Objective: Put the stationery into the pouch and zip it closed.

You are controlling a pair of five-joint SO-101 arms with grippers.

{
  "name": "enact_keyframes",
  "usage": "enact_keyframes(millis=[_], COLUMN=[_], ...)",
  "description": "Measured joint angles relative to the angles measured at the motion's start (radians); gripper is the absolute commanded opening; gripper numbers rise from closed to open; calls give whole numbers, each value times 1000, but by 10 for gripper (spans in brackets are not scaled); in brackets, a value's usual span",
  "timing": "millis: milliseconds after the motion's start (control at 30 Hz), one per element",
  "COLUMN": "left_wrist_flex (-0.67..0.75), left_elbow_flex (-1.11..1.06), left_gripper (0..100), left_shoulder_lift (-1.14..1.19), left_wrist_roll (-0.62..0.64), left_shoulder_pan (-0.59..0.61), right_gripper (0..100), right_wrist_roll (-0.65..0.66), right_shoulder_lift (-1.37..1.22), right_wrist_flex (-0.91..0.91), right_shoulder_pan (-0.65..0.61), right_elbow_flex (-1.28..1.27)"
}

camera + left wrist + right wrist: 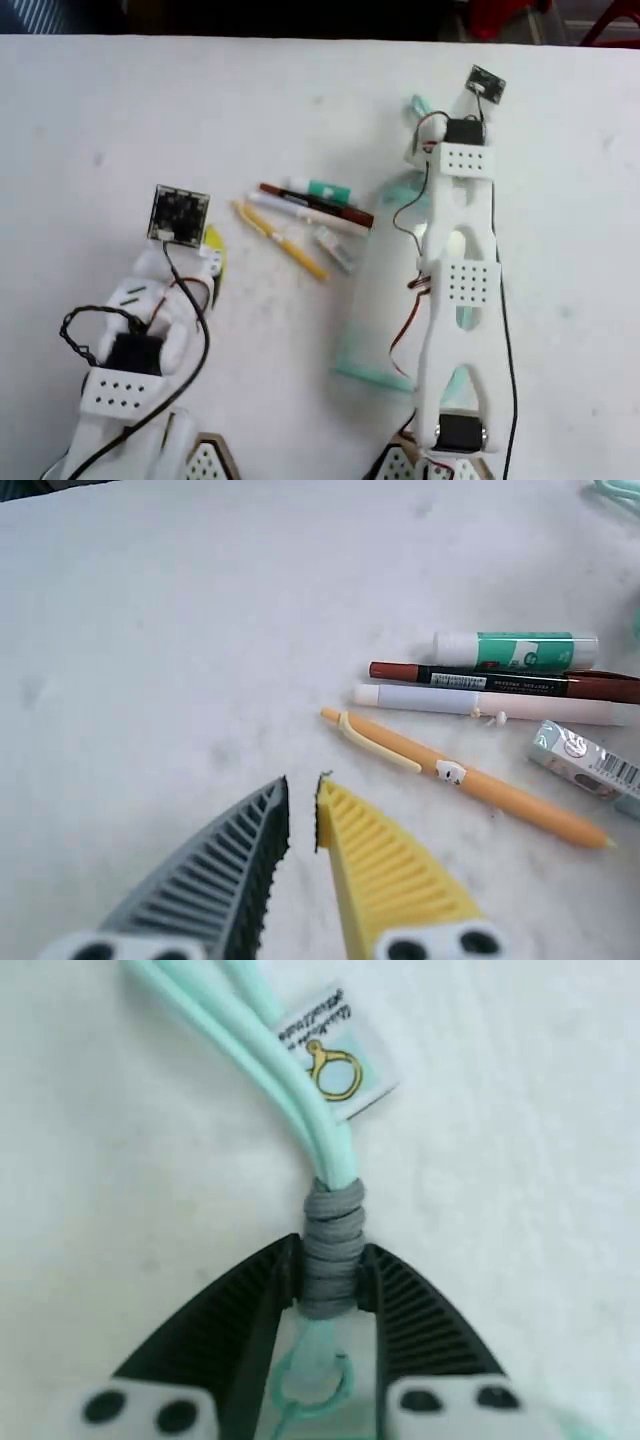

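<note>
Several stationery items lie mid-table: a glue stick (318, 190) (515, 650), a brown marker (315, 205) (500, 680), a white pen (300, 213) (480, 705), an orange pen (280, 240) (470, 780) and a small eraser (335, 250) (590, 765). The clear pouch (372, 290) with mint trim lies flat to their right, partly under the right arm. My right gripper (325, 1260) is shut on the grey knot (332, 1230) of the pouch's mint cord (250, 1040). My left gripper (302, 790) (212, 255) hovers left of the pens, its jaws nearly together and holding nothing.
A white label with a gold clasp (335, 1065) hangs on the cord. The white table (120, 120) has bare room at the left and far side. Its far edge (300, 38) meets a dark background.
</note>
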State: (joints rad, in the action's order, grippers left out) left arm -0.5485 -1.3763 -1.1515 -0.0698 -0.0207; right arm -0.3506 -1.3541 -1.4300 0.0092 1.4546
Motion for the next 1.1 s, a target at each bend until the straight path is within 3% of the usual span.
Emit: enact_keyframes(millis=[167,367,533,733,900,1100], left_wrist_flex=[0,0,0,0,0,0], left_elbow_flex=[0,0,0,0,0,0], left_gripper=[83,83,83,83,83,103], left_shoulder_lift=[0,0,0,0,0,0], left_wrist_roll=[0,0,0,0,0,0], left_shoulder_pan=[0,0,0,0,0,0], right_gripper=[17,17,17,17,17,17], right_wrist_roll=[46,52,61,173,190,193], right_shoulder_lift=[-2,41,210,420,631,988], right_wrist_flex=[-9,-146,-247,-267,-267,-269], right_shoulder_pan=[3,-6,-14,-89,-158,-279], right_elbow_flex=[21,127,158,152,-11,-414])
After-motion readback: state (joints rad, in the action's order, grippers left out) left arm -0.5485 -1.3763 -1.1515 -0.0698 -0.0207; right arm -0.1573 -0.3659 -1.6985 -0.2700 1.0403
